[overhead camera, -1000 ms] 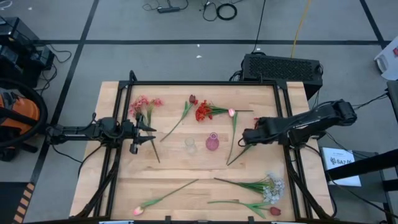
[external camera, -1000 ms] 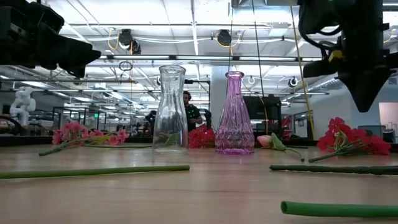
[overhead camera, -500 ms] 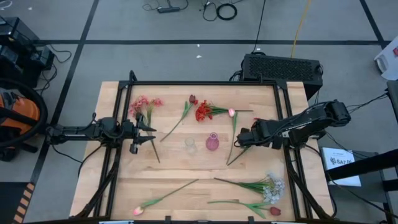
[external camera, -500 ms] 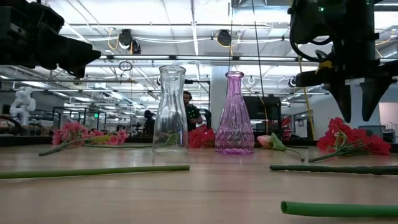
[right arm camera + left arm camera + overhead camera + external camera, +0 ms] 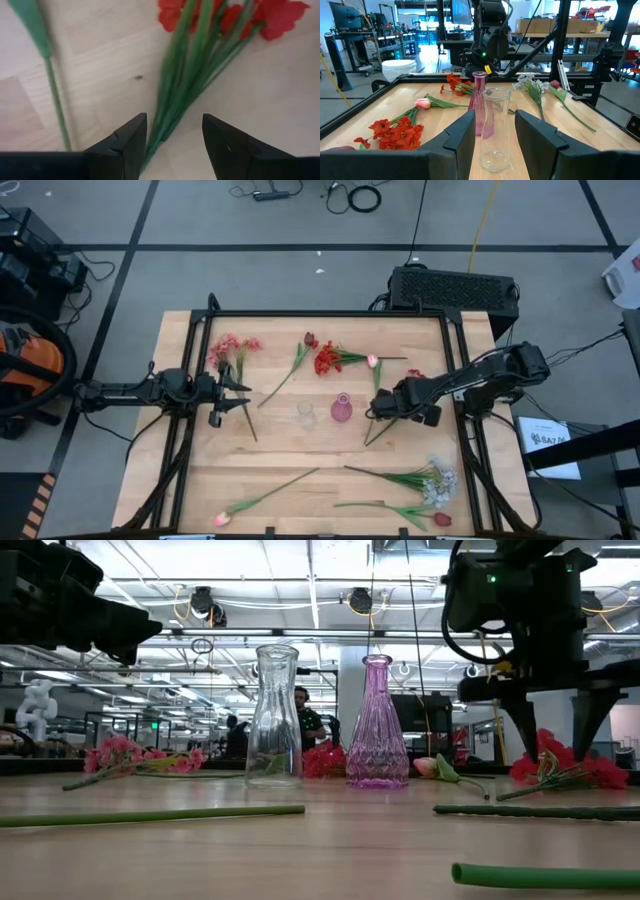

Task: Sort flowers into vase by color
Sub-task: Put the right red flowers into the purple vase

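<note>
Two empty glass vases stand mid-bench, flowers lying loose around them.

The clear smooth glass vase point(image 5: 306, 414) and the pink ribbed glass vase point(image 5: 341, 408) stand upright side by side at the middle of the wooden bench point(image 5: 200, 480), neither holding a stem. The right gripper point(image 5: 170, 131) points down just right of the pink vase, its fingers spread open and empty above the green stems of a red-bloomed spray point(image 5: 200, 60) lying flat on the bench. The left gripper point(image 5: 492, 127) hangs level at the bench's left side, facing the vases, fingers parted and holding nothing. Other flowers lie scattered: a pink spray point(image 5: 228, 347) at the far left, a pale white-blue spray point(image 5: 436, 480) at the near right.
</note>
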Robot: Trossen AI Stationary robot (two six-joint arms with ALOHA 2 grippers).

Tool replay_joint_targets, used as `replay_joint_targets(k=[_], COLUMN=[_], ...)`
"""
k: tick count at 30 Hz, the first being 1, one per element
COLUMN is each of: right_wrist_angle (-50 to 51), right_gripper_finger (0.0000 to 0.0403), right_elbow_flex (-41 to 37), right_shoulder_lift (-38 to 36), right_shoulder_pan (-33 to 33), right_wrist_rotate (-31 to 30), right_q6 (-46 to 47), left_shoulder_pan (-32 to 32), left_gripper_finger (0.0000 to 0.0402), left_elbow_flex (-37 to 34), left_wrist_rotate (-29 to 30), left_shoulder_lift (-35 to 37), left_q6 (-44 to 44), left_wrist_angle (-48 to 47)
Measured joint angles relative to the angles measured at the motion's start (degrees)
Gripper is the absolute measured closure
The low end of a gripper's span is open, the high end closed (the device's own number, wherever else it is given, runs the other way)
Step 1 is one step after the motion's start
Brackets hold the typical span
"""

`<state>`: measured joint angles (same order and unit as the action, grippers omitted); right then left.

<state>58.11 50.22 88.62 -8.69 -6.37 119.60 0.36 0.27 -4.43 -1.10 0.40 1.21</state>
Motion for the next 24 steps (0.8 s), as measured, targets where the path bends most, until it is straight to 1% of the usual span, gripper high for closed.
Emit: replay_joint_targets(k=[5, 9, 12, 16, 21, 24], right_wrist_angle=[0.3, -0.2, -4.87, -10.59, -10.51, -10.56], right_gripper_finger=[0.0218, 0.0221, 0.0231, 0.0253, 0.029, 0.0324], right_elbow_flex=[-0.9, -3.98, -7.48, -11.07, -11.76, -11.85], right_shoulder_lift=[0.31, 0.37, 0.35, -0.09, -0.12, -0.41], right_shoulder_pan=[0.1, 0.17, 0.22, 0.17, 0.15, 0.15], right_wrist_rotate=[0.11, 0.17, -0.54, -2.6, -3.31, -5.06], right_q6=[1.42, 4.67, 6.5, 7.48, 7.75, 4.28], left_shoulder_pan=[0.0, 0.0, 0.0, 0.0, 0.0, 0.0], left_gripper_finger=[0.0256, 0.0256, 0.0256, 0.0256, 0.0256, 0.0256], left_elbow_flex=[0.0, 0.0, 0.0, 0.0, 0.0, 0.0], left_wrist_rotate=[0.0, 0.0, 0.0, 0.02, 0.06, 0.07], left_shoulder_lift=[0.0, 0.0, 0.0, 0.0, 0.0, 0.0], left_q6=[0.0, 0.0, 0.0, 0.0, 0.0, 0.0], left_wrist_angle=[0.01, 0.0, 0.02, 0.0, 0.0, 0.0])
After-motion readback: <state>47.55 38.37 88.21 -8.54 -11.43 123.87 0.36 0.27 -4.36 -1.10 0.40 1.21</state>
